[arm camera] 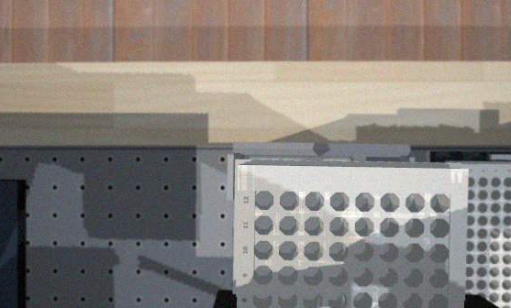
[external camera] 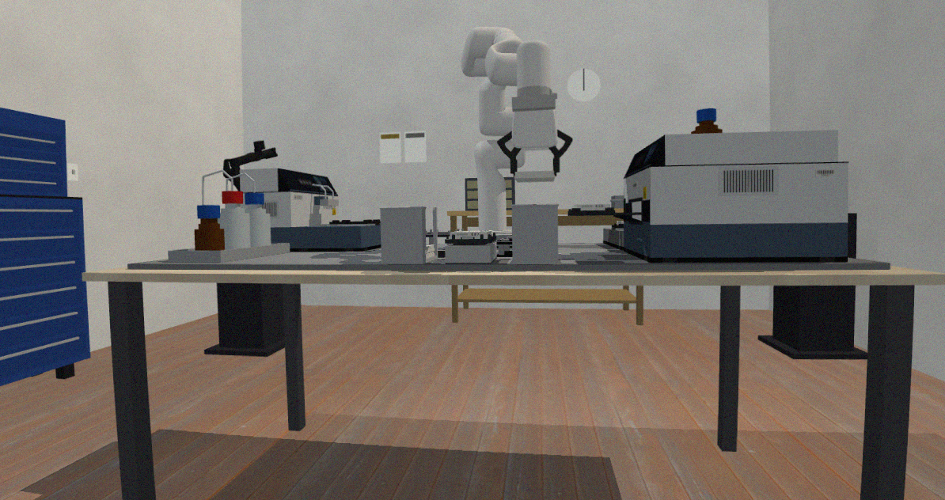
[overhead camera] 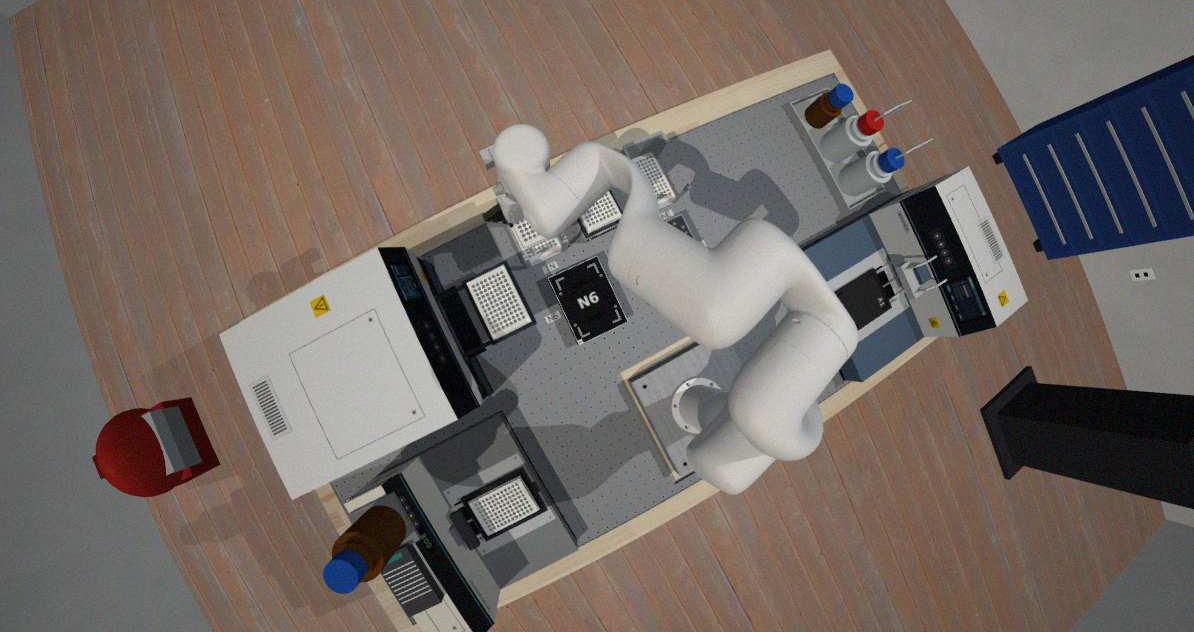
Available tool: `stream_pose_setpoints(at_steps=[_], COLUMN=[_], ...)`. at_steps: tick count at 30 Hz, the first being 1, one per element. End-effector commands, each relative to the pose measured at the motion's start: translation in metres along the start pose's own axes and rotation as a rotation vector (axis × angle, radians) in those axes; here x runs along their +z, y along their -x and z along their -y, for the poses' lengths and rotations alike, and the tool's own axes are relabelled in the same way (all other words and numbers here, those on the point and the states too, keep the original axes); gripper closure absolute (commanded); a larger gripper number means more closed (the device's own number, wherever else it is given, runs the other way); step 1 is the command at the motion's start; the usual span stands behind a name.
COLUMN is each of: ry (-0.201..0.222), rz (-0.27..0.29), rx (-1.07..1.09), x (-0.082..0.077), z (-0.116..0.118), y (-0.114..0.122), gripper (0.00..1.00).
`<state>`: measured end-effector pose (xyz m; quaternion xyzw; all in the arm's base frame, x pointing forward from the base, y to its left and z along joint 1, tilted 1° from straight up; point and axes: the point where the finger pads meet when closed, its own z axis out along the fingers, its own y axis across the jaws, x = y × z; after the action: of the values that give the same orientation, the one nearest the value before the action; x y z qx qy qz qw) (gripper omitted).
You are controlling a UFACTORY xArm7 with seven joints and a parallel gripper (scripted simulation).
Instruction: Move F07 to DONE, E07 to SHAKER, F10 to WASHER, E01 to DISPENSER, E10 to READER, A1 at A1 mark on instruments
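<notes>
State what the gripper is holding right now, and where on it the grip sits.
The gripper is shut on a white well plate, fingers clamping its two opposite side edges, carrying it level above a grey stack rack. Its label cannot be read.
</notes>
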<state>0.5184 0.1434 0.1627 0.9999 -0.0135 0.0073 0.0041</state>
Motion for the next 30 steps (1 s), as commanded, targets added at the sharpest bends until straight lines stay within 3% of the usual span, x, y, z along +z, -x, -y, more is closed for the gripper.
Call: stream_pose_setpoints(at_steps=[1,14,21,30], ry=[-0.002,-0.002,-0.002,-0.002], rz=[-0.007,-0.007,-0.007,-0.006], rx=[0.0,0.0,0.0,-0.082], x=[-0.006,-0.021,-0.021,-0.021], z=[0.001,0.001,0.001,-0.005], y=[-0.002,-0.002,-0.002,0.021], gripper=[1.0,1.0,1.0,1.0])
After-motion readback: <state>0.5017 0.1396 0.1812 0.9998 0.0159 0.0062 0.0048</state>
